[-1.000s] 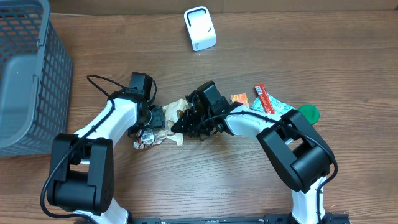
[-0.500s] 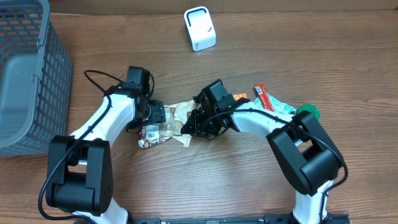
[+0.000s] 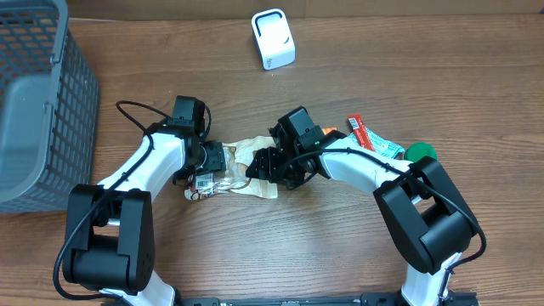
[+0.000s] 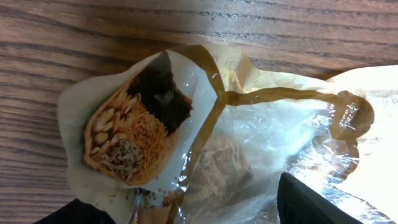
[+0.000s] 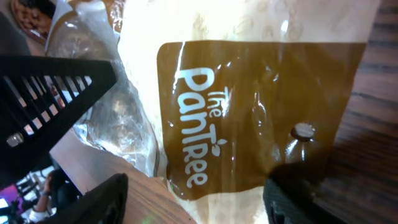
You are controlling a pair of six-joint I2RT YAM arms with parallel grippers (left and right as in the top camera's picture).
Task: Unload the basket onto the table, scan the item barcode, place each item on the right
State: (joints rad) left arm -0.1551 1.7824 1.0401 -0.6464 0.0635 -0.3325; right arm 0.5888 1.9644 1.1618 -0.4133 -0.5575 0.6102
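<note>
Right wrist: "The Pantree" print on snack bag (image 5: pixel 249 118), right claw (image 5: pixel 194 194) released; overhead: left claw (image 3: pixel 207 167) open over it.

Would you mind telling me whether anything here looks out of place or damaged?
Nothing looks spilled or torn. The snack bag lies crumpled on the table, one end folded over, its brand side up with a barcode in view, apart from the white scanner at the far edge.
</note>
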